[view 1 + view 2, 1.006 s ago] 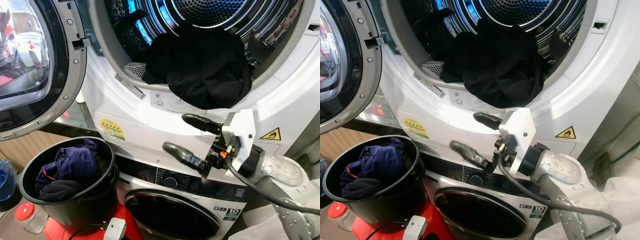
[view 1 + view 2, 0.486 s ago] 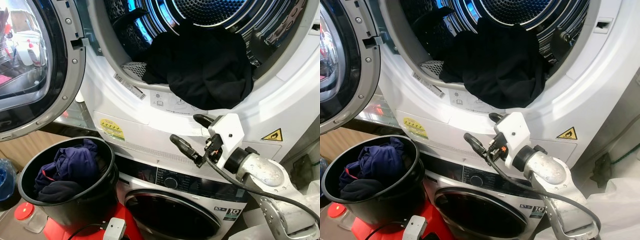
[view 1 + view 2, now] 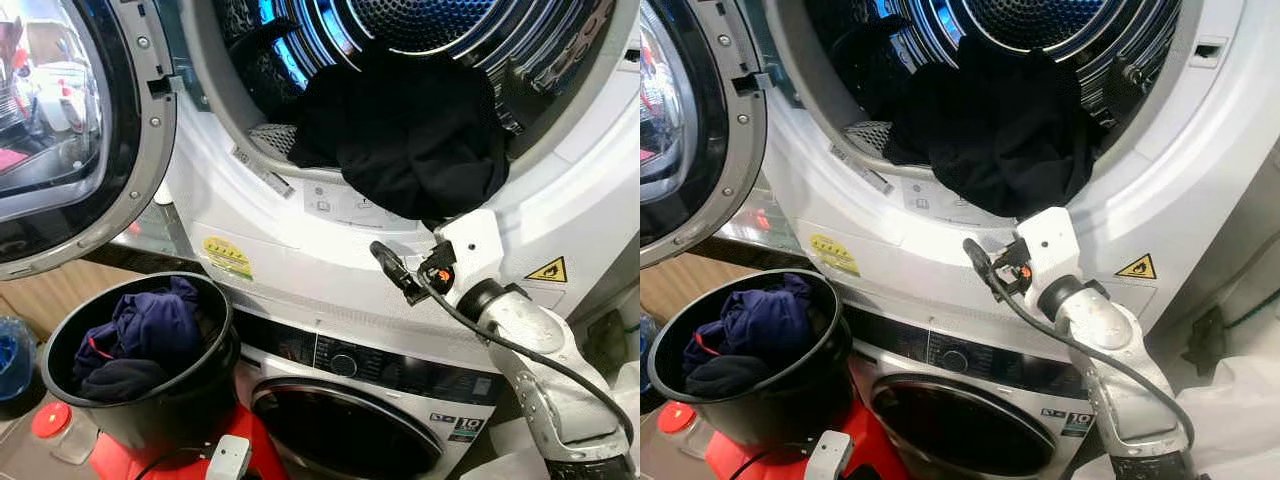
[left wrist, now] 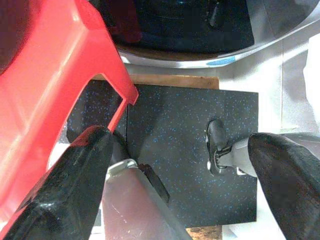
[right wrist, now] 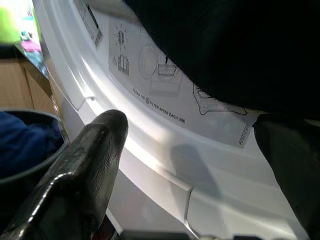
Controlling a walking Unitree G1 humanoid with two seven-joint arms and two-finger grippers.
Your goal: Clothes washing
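- A pile of black clothes [image 3: 415, 125] lies in the mouth of the upper machine [image 3: 300, 215], spilling over the lower lip of its round opening.
- The drum [image 3: 400, 20] behind the clothes is metal and lit blue.
- The right gripper [image 3: 415, 250] sits just below the clothes, against the machine's white front. Its fingers are spread apart and hold nothing; one finger [image 3: 395, 268] points toward the machine, and the other reaches up to the hanging edge of the clothes.
- The machine's door [image 3: 80, 130] stands open to the left of the opening.
- A black bucket [image 3: 150, 400] below and to the left of the machine holds dark blue clothes [image 3: 150, 330].
- A second machine [image 3: 350, 420] sits directly beneath the upper machine.
- The left gripper [image 4: 175, 185] hangs low over a dark speckled mat [image 4: 175, 130] beside a red stool [image 4: 55, 70], fingers wide apart and empty.
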